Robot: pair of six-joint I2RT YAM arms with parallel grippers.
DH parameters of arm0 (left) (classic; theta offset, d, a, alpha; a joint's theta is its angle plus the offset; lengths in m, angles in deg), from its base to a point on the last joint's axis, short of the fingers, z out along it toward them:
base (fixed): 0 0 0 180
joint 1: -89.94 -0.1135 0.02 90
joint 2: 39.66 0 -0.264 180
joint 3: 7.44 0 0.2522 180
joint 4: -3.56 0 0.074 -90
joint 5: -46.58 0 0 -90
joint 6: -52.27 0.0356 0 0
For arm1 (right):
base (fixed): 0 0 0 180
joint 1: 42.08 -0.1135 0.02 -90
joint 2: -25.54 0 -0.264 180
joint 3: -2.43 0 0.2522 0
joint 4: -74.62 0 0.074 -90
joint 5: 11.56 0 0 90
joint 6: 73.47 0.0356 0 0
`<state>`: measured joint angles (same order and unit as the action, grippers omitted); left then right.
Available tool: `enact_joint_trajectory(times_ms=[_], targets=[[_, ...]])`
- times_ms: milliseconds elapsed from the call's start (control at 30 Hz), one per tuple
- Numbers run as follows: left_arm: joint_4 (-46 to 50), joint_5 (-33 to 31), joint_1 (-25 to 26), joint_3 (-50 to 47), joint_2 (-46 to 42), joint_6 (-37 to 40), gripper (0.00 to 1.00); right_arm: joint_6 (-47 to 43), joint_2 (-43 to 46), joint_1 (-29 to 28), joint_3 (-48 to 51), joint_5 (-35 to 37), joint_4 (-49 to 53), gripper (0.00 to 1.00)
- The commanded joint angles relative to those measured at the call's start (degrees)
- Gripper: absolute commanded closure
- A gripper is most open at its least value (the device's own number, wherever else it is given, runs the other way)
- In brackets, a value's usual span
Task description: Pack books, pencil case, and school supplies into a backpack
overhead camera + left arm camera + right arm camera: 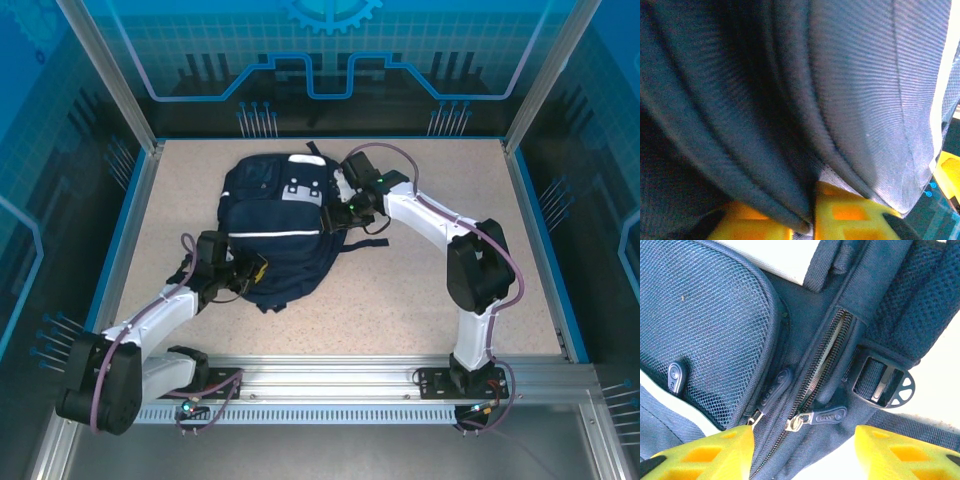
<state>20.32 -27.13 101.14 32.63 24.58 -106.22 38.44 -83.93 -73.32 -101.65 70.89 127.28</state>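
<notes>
One large soft navy-blue fabric backpack point(285, 255) lies flat on the speckled beige table top point(420, 290), a little left of centre, its rounded bottom edge toward the arm bases. Its cloth is a finely ribbed weave that bulges into soft folds. One thin white stripe point(275, 235) crosses the front panel, and one white patch point(300, 190) sits above it.

In the right wrist view the bag's side has an open-weave mesh panel point(715, 325) with a curved bound edge. Beside the panel a zip track point(827, 352) runs diagonally. Two dark moulded zip pulls point(826, 416) lie near its lower end, and a small oval rubber tab point(676, 377) sits on the mesh. One dark plastic buckle point(885, 385), rounded and pierced with holes, holds a flat webbing strap.

The left gripper point(810, 212) is at the backpack's lower left edge. Its two blocky yellow fingers point(850, 215) are pressed together on a piped ridge of the fabric, clamped onto the bag. The right gripper point(804, 435) hangs over the upper right side of the backpack. Its two yellow fingers point(705, 455) stand well apart, one on each side of the zip track, holding nothing.

Two white and black arms point(440, 225) reach in from a grey metal rail point(330, 380) at the table's near edge. Blue transparent walls point(330, 60) enclose the table.
</notes>
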Motion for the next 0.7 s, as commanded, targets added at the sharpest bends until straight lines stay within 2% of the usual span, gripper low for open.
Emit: enact_joint_trajectory(times_ms=[0, 167, 333, 433, 667], targets=[[7.2, -4.5, -1.6, 3.2, 0.2, 7.0, 0.93, -3.5, 1.5, -1.1, 0.9, -0.8, -0.7, 0.47], [19.5, -3.6, -8.2, 6.3, -0.5, 19.5, 0.97, -14.8, 2.0, -2.6, 1.5, -2.9, -0.1, 0.48], [22.0, 0.3, -14.8, 7.3, -0.4, 23.8, 0.97, -20.7, -0.4, -4.6, -0.5, -6.6, 1.0, 0.48], [22.8, 1.2, -16.3, 9.2, 0.9, 25.4, 0.97, -22.5, -2.8, -6.4, -2.5, -7.7, 2.0, 0.48], [22.6, 2.6, -16.8, 11.5, 3.1, 26.4, 0.96, -23.8, -7.4, -8.1, -5.1, -4.4, 3.0, 0.49]])
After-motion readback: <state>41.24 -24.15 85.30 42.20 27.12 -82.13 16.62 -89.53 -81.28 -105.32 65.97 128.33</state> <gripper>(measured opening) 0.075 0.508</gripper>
